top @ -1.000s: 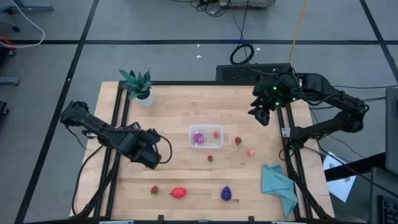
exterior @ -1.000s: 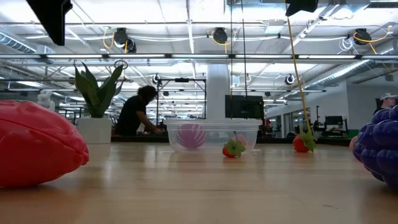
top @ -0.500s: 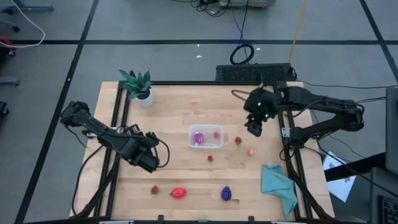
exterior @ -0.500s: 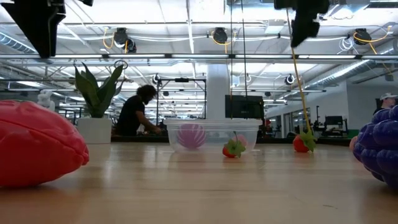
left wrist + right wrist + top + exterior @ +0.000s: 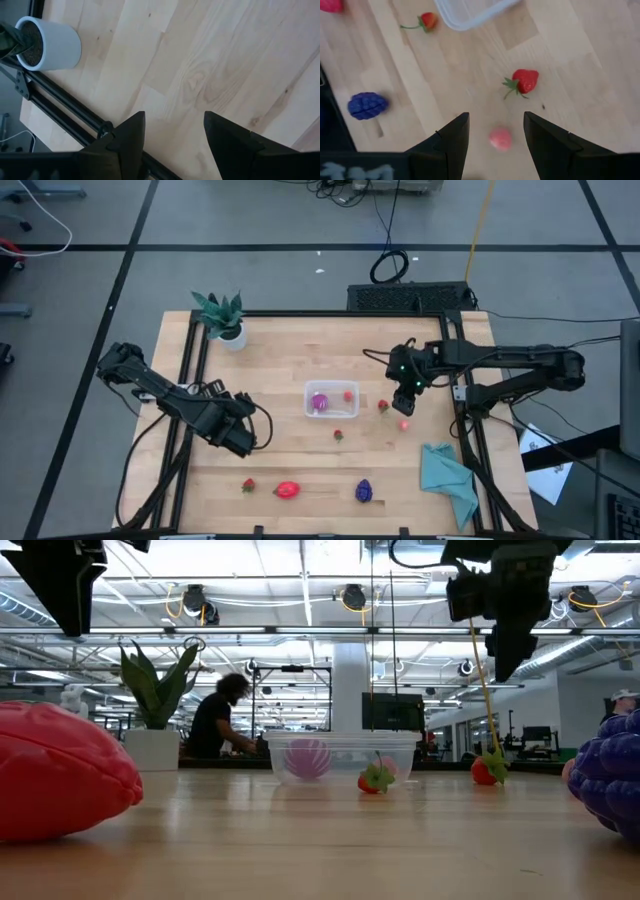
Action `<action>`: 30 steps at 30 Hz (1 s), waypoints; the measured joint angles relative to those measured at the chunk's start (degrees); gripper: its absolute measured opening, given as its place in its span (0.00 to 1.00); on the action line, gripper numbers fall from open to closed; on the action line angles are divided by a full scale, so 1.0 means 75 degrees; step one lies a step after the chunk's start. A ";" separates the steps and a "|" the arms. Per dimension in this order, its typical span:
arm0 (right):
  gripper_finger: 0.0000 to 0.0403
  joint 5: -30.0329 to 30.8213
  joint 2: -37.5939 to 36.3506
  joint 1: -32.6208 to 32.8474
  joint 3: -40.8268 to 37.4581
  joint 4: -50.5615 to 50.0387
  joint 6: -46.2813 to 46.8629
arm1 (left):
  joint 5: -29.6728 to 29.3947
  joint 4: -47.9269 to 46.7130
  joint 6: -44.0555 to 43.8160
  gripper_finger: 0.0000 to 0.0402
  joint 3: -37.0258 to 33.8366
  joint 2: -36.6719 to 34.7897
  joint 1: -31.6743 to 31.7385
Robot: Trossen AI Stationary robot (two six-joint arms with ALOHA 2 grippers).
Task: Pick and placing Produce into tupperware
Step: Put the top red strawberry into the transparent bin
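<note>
Along the near edge of the table (image 5: 300,350), high view, three pieces of produce lie in a row: one tiny strawberry (image 5: 248,485), one bigger red fruit (image 5: 288,490) just beside it, and one dark purple cluster (image 5: 364,491) further toward the right side. In the low view the bigger red fruit (image 5: 60,772) and the purple cluster (image 5: 605,780) fill the two near corners. One teal cloth (image 5: 448,477) lies crumpled at the near right corner. Mid-table, one small strawberry (image 5: 338,434) sits just in front of the tupperware (image 5: 332,401). The tupperware stands near the table's centre and holds two items: one magenta ball (image 5: 319,402) and one small red piece (image 5: 348,395). To its right, two more loose pieces lie on the wood: one strawberry (image 5: 383,406) and one pale pink-red ball (image 5: 404,424). Count of loose produce on the wood: six; inside the container: two. The right gripper (image 5: 407,404) hangs above these two pieces, not touching either; in the right wrist view its fingers (image 5: 450,140) are spread apart with nothing between them, the pink ball (image 5: 500,138) showing in the gap and the strawberry (image 5: 524,81) beyond. The left gripper (image 5: 240,442) waits over the left part of the table, fingers (image 5: 127,140) apart and empty over bare wood. At the far left corner stands one potted plant (image 5: 222,317) in a white pot. Two people show in the room behind.
</note>
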 joint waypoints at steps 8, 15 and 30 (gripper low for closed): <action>0.45 0.0080 0.0000 0.0000 -0.0266 0.0026 -0.0005 | 0.0000 -0.0001 -0.0041 0.52 0.0000 0.0000 0.0004; 0.45 0.0256 0.0000 0.0001 -0.0266 0.0023 -0.0032 | -0.0003 0.0000 -0.0109 0.52 0.0000 0.0000 0.0004; 0.45 0.1235 0.0055 0.0003 -0.0272 -0.0616 -0.0264 | -0.0003 0.0000 -0.0145 0.52 0.0000 0.0000 0.0004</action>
